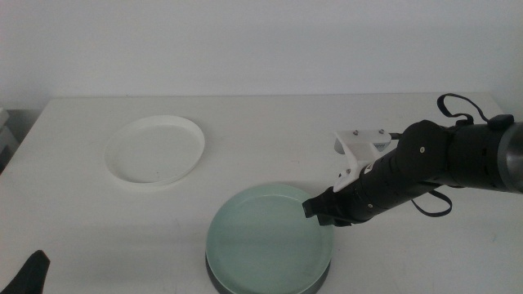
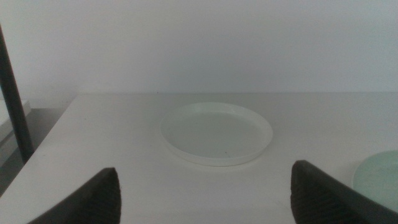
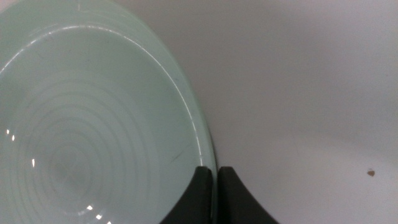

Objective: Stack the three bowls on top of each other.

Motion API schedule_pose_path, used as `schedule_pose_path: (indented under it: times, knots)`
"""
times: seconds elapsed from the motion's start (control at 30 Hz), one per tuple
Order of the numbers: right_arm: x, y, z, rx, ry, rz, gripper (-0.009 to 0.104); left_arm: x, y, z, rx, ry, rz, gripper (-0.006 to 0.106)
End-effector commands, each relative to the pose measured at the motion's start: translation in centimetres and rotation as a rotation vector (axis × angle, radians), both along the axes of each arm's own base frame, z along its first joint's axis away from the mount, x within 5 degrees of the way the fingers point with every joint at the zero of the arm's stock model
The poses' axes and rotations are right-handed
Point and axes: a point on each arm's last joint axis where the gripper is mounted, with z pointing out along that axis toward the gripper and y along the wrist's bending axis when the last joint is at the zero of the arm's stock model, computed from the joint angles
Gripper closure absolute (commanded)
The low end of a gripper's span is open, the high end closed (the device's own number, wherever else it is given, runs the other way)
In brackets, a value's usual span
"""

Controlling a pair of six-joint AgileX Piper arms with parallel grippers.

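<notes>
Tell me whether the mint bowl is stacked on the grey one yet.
Stacked: the mint bowl sits on the grey bowl; the right gripper pinches its rim.

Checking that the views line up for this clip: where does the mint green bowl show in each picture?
Middle view: mint green bowl at bottom centre, atop a grey bowl, the right gripper pinching its rim.
Left wrist view: only a sliver at the right edge.
Right wrist view: fills the left half, rim between the jaws.
Shared landmark: the white bowl, also in the left wrist view.
</notes>
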Motion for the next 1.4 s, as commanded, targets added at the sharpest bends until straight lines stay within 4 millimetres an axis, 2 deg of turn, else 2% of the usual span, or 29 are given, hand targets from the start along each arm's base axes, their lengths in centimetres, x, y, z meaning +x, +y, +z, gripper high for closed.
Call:
schedule_pose_path:
  times: [0.0,0.13,0.4,0.5,0.6,0.7,0.83,0.97,1.2,1.37]
  knots:
    - [0.2,0.2,2.2,0.038,-0.073,-0.005,0.095,-0.1,0.1,1.0,-0.022,-0.096,0.006,-0.004]
    - [0.2,0.2,2.1,0.036,-0.071,-0.002,0.088,-0.1,0.1,1.0,-0.022,-0.096,0.006,-0.004]
    - [0.1,0.3,2.6,0.035,-0.046,0.026,0.057,-0.1,0.1,1.0,-0.022,-0.096,0.006,-0.004]
    - [-0.2,0.3,4.5,0.047,-0.056,0.065,0.047,-0.1,0.1,1.0,-0.022,-0.096,0.006,-0.004]
    - [-1.0,0.0,7.8,0.047,-0.112,0.124,0.044,-0.1,0.1,1.0,-0.022,-0.096,0.006,-0.004]
    - [-2.5,-0.9,11.5,0.044,-0.196,0.166,0.044,-0.1,0.1,1.0,-0.022,-0.096,0.006,-0.004]
    - [-5.9,-2.9,16.4,0.038,-0.325,0.206,0.044,-0.1,0.1,1.0,-0.022,-0.096,0.006,-0.004]
    - [-9.7,-4.9,19.8,0.053,-0.410,0.227,0.044,-0.1,0.1,1.0,-0.022,-0.096,0.006,-0.004]
    - [-15.1,-8.0,22.9,0.083,-0.551,0.216,0.044,-0.1,0.1,1.0,-0.022,-0.096,0.006,-0.004]
    - [-17.1,-9.4,24.2,0.111,-0.616,0.171,0.044,-0.1,0.1,1.0,-0.022,-0.096,0.006,-0.004]
